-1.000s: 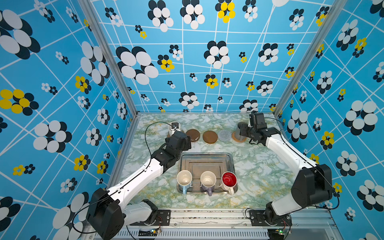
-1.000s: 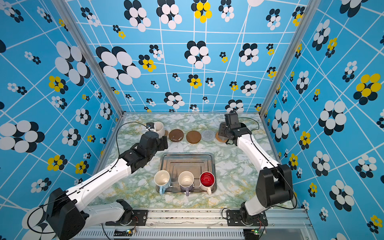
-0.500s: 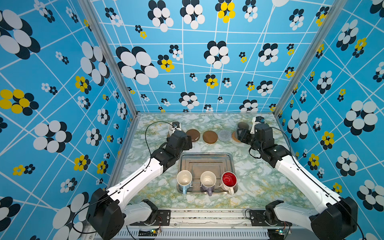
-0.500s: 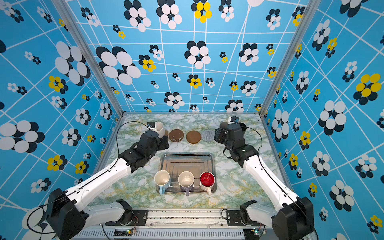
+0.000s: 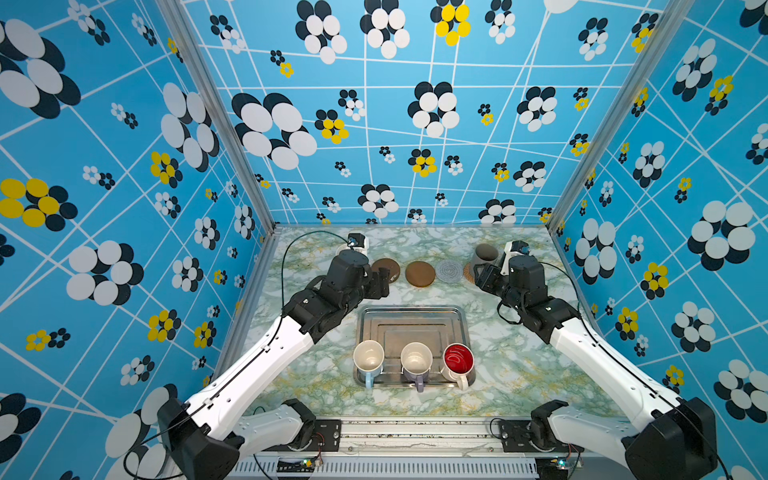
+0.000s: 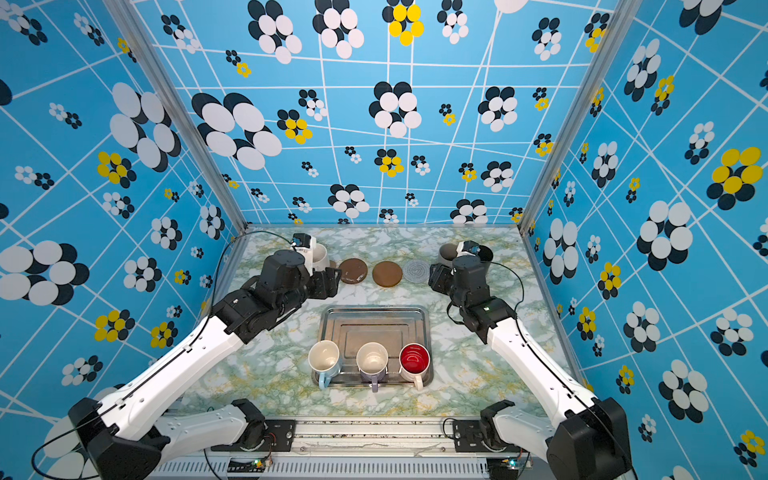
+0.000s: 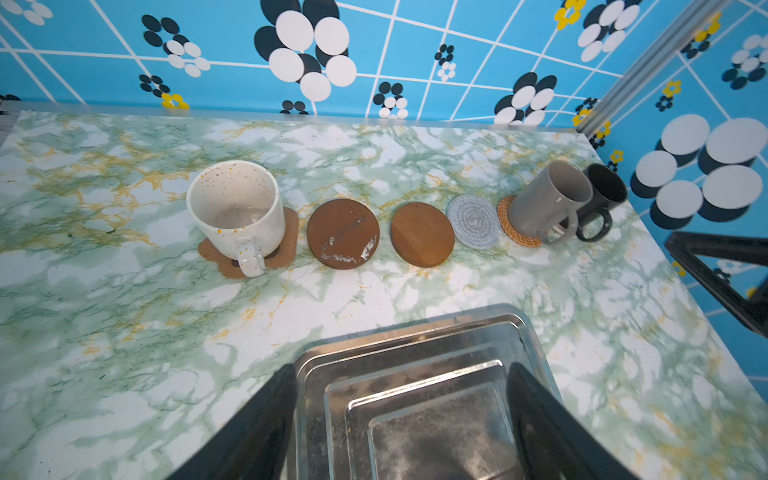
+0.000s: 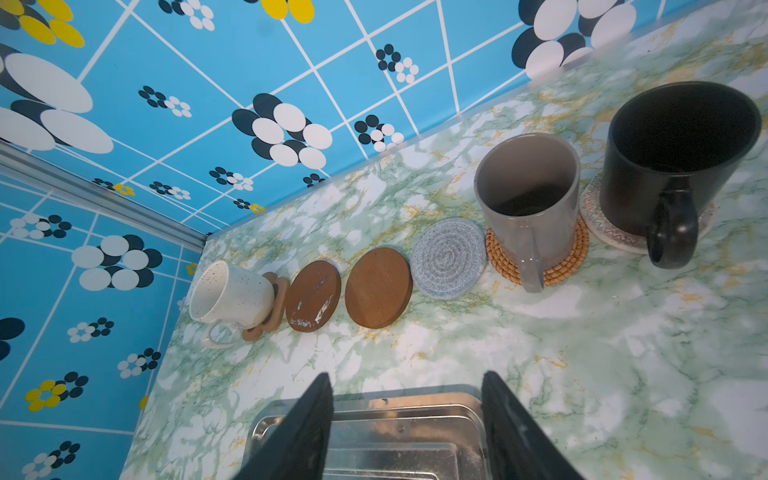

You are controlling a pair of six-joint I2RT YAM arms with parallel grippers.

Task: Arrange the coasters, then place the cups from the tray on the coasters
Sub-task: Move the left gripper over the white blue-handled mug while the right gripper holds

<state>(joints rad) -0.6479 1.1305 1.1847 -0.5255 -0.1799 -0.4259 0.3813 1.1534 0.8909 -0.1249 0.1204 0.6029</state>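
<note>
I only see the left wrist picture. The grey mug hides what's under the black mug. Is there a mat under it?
Observer: Yes. The right wrist view shows the black mug standing on a pale round coaster with zigzag lines.
Operator: How many mugs have no mat yet?
Observer: Three. In both top views they stand in a row at the near end of the tray: the light blue mug, the lilac mug and the red-inside mug.
Operator: Which way do their handles point?
Observer: All three point toward the robot's base, reaching over the near rim.
</note>
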